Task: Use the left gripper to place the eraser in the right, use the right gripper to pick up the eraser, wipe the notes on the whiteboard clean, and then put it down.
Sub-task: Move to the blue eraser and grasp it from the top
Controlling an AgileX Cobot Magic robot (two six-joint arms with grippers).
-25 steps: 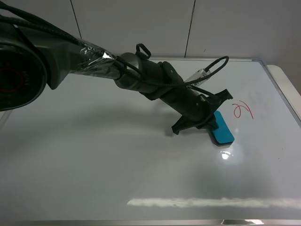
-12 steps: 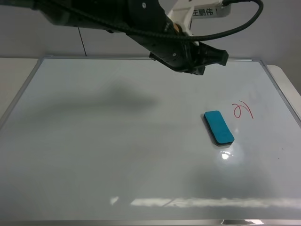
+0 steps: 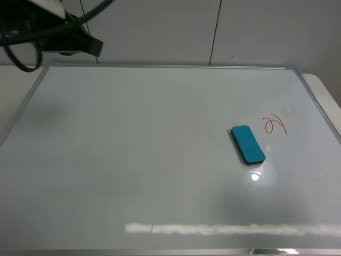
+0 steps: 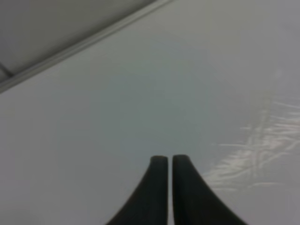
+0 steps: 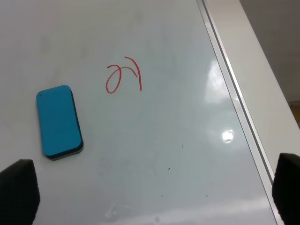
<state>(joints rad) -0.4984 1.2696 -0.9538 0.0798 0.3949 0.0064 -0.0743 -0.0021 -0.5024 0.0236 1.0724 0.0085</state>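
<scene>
The teal-blue eraser (image 3: pixel 248 144) lies flat on the whiteboard (image 3: pixel 133 160), right of the middle, with nothing holding it. Just to its right is the red scribble of notes (image 3: pixel 275 125). My left arm (image 3: pixel 58 34) hangs over the board's far left corner, far from the eraser. In the left wrist view my left gripper (image 4: pixel 168 160) is shut and empty above bare board. The right wrist view looks down on the eraser (image 5: pixel 58 121) and the notes (image 5: pixel 123 75). My right gripper (image 5: pixel 152 187) stands wide open above them, its fingertips (image 5: pixel 18 187) at the picture's corners.
A thin silver frame (image 3: pixel 170 66) runs around the board, and its right edge (image 5: pixel 234 93) shows in the right wrist view. A pale table strip (image 3: pixel 326 93) lies beyond that edge. Grey wall panels stand behind the board.
My left gripper has moved away from the eraser, risen, and swung back to the far left corner. The eraser stays where it was.
</scene>
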